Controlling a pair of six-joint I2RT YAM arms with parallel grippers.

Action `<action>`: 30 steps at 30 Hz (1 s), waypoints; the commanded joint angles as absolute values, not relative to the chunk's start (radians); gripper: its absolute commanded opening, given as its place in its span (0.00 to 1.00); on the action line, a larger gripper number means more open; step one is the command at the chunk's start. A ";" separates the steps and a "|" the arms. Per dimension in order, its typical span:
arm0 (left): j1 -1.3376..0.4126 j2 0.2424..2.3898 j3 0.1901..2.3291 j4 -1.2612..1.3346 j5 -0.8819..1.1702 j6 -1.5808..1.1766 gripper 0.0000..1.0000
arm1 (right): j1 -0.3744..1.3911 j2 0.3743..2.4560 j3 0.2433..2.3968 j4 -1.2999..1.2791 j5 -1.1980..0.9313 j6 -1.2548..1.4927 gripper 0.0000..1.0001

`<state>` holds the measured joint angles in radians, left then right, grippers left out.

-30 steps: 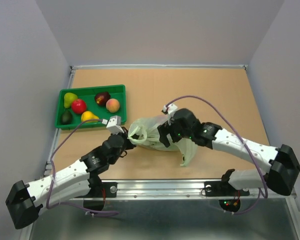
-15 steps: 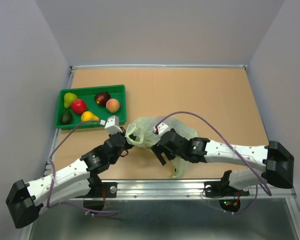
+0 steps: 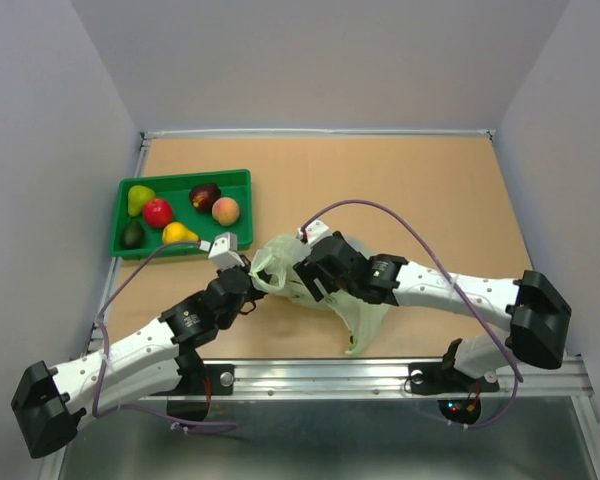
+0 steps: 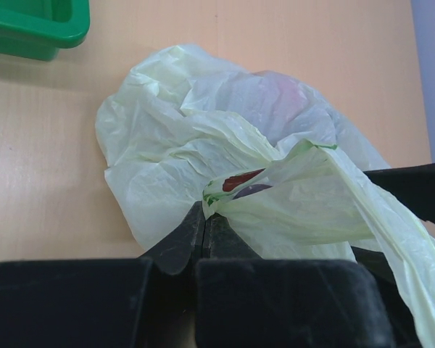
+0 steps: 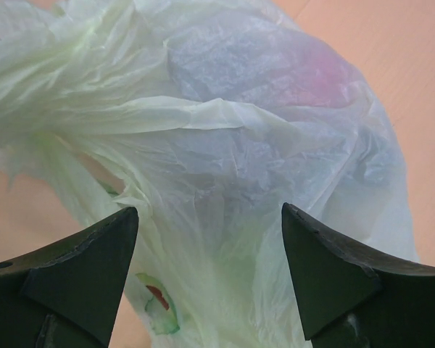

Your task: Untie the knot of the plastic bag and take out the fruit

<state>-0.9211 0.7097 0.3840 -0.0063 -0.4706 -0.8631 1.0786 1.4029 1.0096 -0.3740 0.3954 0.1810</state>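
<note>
The pale green plastic bag point(image 3: 285, 262) lies crumpled on the table between my two arms. It fills much of the left wrist view point(image 4: 203, 130) and the right wrist view point(image 5: 225, 145). My left gripper point(image 3: 248, 285) is shut on a bunched fold of the bag at its near left edge point(image 4: 205, 210). My right gripper point(image 3: 313, 283) is open just above the bag's right side, its fingertips point(image 5: 101, 239) apart with plastic between them. A pinkish and a dark shape of fruit point(image 5: 304, 72) show faintly through the plastic. A loose strip of the bag point(image 3: 365, 320) trails toward the near edge. I cannot make out the knot.
A green tray point(image 3: 238, 182) stands at the far left holding a yellow-green pear, a yellow pear, a red fruit, dark fruit and a peach. A metal rail point(image 3: 380, 375) runs along the table's near edge.
My right arm swung toward the near edge, then came back left over the bag with its jaws open. The loose strip shifted left with it. My left gripper kept its hold.
</note>
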 commanded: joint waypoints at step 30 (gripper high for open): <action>-0.916 0.759 0.443 -0.097 -0.489 -0.808 0.00 | 0.692 1.270 0.988 -0.167 0.623 0.299 0.01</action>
